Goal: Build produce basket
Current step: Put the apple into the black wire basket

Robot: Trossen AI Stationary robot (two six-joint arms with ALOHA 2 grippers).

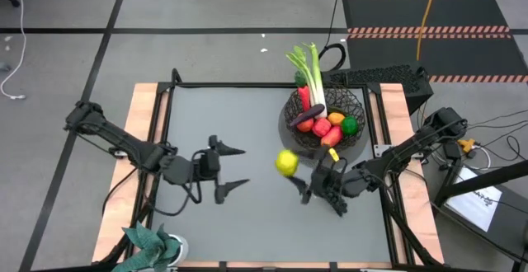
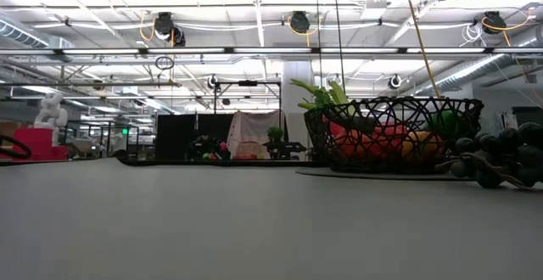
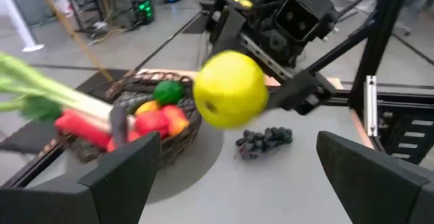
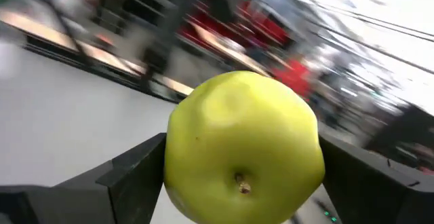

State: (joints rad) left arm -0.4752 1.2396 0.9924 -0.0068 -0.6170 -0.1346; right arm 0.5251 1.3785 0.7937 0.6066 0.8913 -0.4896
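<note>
A grey table (image 1: 239,124) lies under me, workshop floor beyond its far edge. At far right sits my black wire-mesh basket (image 1: 360,107), holding a leek (image 1: 314,72), red fruits (image 1: 320,126), an orange one (image 1: 336,119) and a green one (image 1: 350,125). My right gripper (image 1: 294,177) reaches left, raised off the table, clenched on a smooth yellow-green apple (image 1: 286,162). My left gripper (image 1: 238,167) hovers mid-table, released, fingers spread. Dark grapes (image 3: 265,140) lie beside the basket.
</note>
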